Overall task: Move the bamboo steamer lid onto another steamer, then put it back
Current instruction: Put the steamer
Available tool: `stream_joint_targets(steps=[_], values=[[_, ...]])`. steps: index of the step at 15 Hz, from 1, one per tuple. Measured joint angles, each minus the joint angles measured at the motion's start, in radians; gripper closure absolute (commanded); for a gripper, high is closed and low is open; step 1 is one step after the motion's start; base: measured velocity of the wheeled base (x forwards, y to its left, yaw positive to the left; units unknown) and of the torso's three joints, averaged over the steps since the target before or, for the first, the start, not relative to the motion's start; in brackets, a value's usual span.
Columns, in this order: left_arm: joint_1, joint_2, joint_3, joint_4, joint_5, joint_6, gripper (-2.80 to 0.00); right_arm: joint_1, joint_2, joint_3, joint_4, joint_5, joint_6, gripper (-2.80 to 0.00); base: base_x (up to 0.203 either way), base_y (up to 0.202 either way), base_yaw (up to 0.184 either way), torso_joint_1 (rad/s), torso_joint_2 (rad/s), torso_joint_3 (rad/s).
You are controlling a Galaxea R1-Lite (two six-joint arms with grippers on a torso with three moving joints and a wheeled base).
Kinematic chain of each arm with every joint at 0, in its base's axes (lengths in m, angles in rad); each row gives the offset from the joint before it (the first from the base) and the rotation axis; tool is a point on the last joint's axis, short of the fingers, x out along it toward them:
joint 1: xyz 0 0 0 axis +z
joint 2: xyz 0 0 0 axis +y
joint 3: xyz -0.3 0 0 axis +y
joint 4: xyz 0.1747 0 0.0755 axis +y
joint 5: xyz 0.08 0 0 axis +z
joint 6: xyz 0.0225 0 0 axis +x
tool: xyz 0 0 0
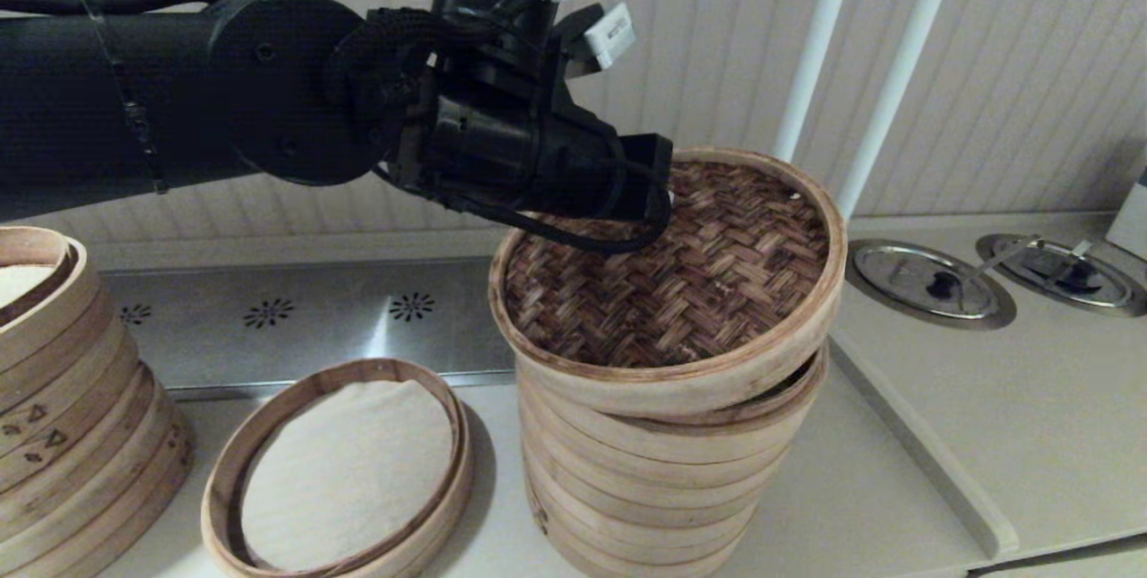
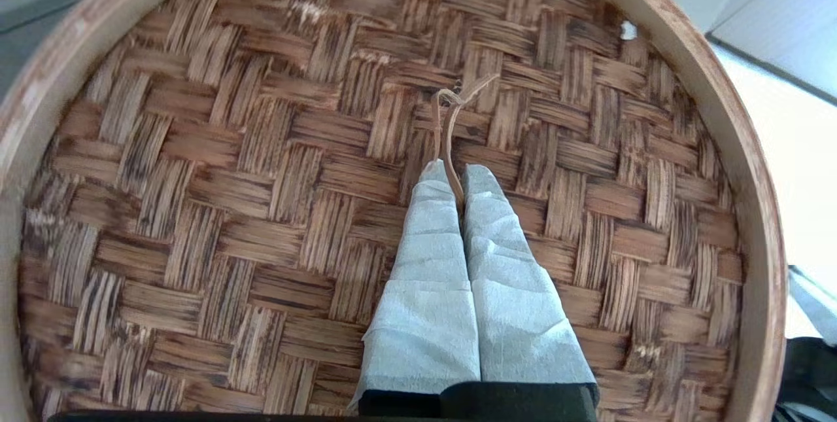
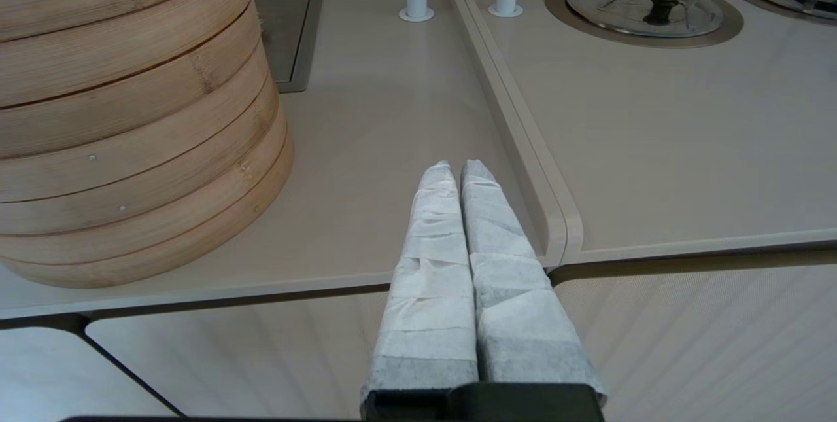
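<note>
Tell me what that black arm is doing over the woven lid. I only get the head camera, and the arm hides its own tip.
Observer: The left wrist camera shows the left gripper shut on the small loop handle at the middle of the bamboo steamer lid.
Operator: Is the lid sitting flat on the tall steamer stack?
Observer: In your own view it looks tilted, with its right edge raised off the steamer stack.
Operator: Where is the other arm? I can't see it.
Observer: The right wrist camera shows the right gripper shut on nothing, low beside the counter, near the foot of that stack.
</note>
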Motion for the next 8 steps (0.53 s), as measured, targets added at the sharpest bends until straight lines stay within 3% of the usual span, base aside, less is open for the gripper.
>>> stream_joint_targets(steps=[8], values=[[-0.011, 0.04, -0.001, -0.034, 0.002, 0.001, 0.0, 0.0, 0.0, 0.0, 0.0, 0.0, 0.0, 0.0, 0.0, 0.0, 0.0, 0.0, 0.0, 0.0]])
